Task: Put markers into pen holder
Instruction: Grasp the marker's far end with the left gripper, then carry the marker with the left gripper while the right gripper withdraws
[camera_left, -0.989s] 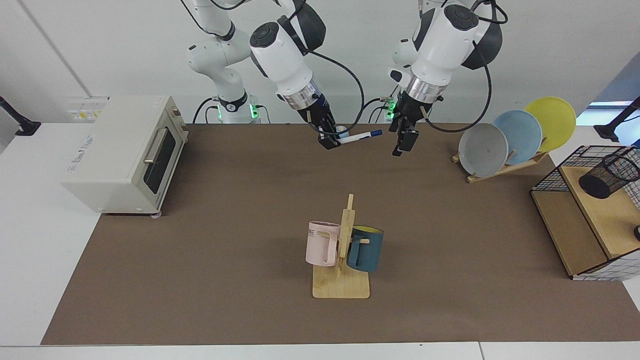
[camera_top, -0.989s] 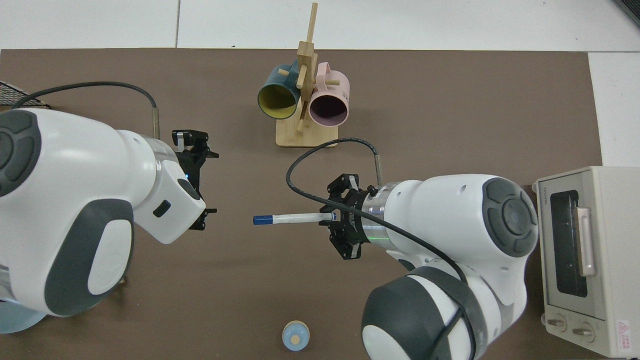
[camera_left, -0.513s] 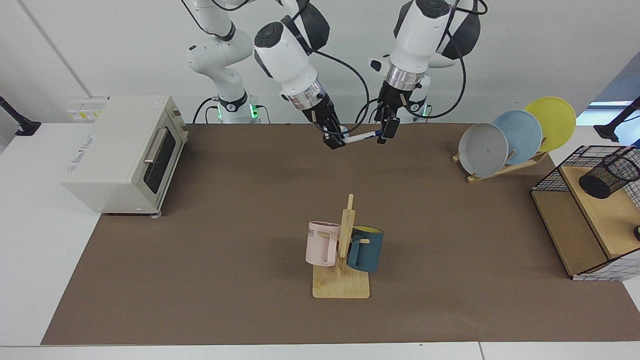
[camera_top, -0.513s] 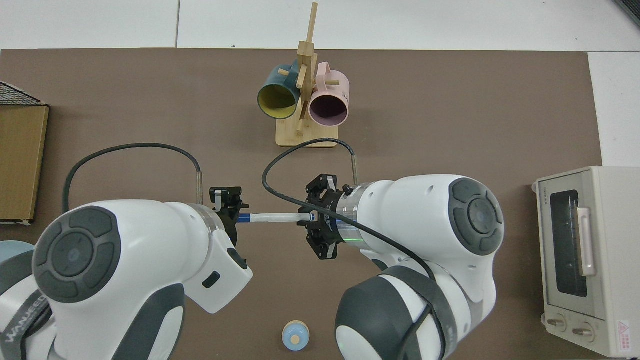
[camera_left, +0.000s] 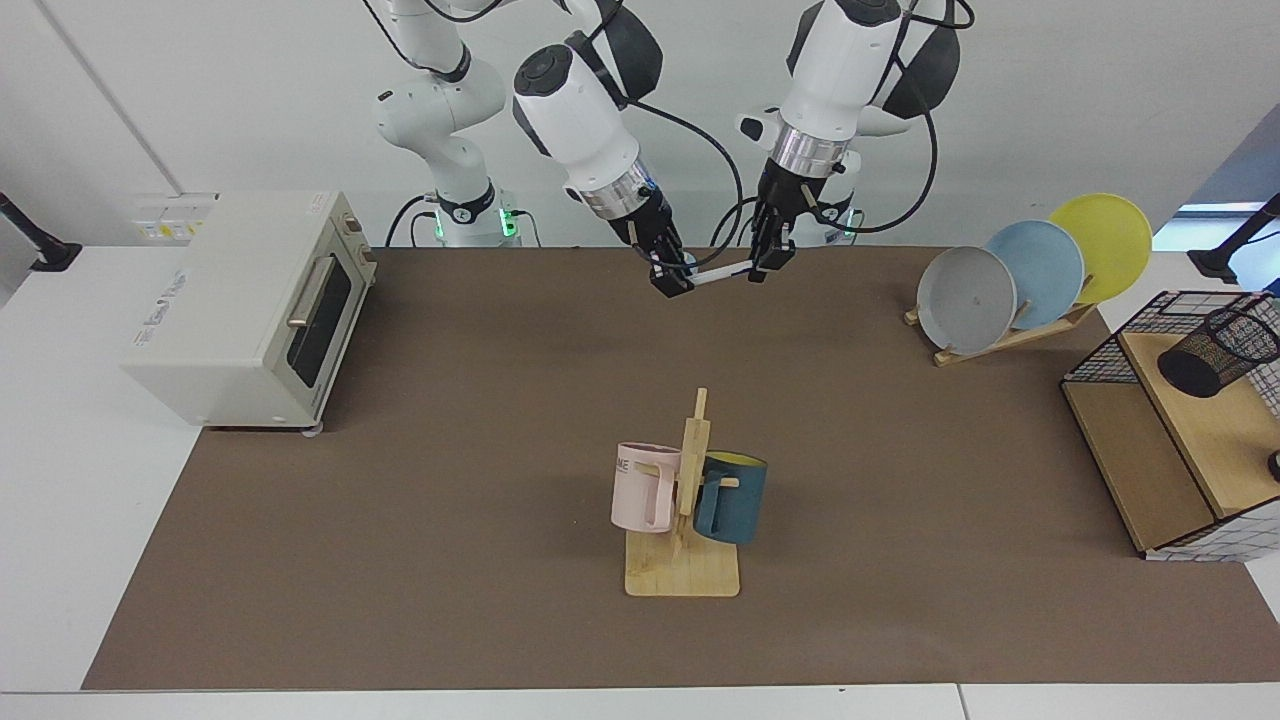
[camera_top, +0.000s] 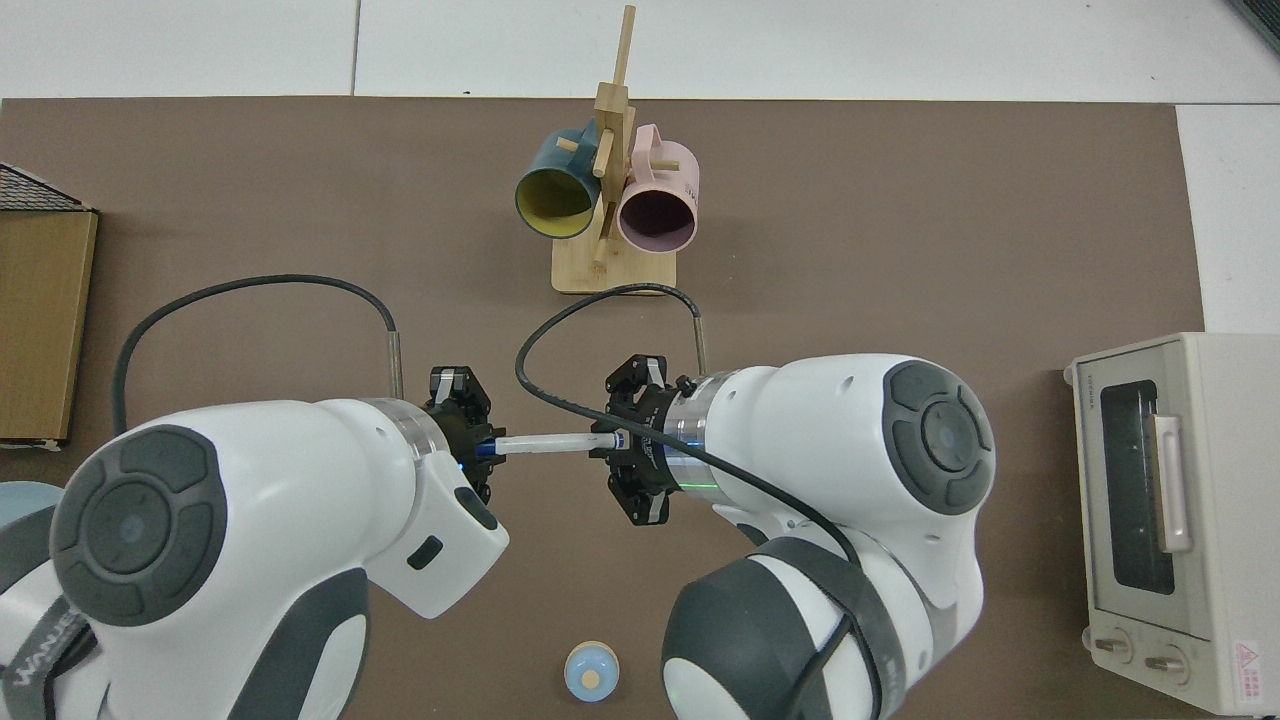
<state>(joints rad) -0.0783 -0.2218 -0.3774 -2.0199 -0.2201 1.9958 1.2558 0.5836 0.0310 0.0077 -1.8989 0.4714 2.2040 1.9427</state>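
Above brown table, right claw grips marker and left claw is closing on it.

The facing view looks across the table from beyond the mug rack, toward both arm bases — wide, far back. The top view looks straight down, closer in. Both share the mug rack and toaster oven.
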